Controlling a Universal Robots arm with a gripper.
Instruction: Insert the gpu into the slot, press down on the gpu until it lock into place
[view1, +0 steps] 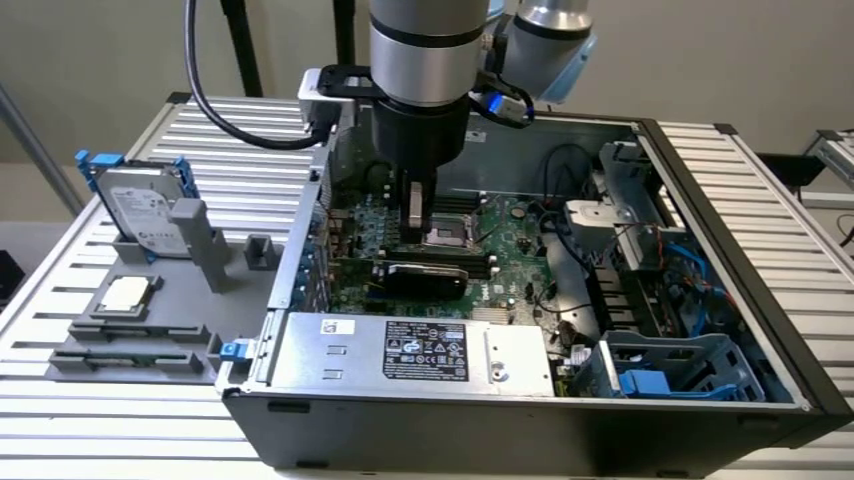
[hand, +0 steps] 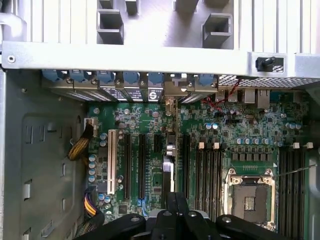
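Gpu (view1: 420, 273) stands on edge across the motherboard (view1: 514, 255); my gripper (view1: 419, 232), fingers pressed together, hovers still above the board.

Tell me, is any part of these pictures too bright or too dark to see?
In the exterior view, soft even light falls on the ribbed table with no hard shadows, the arm's silver tube catches a bright sheen, and the case's front wall is dark. In the wrist view, the metal rail glares pale, while the gripper is a black blur against the clear motherboard.
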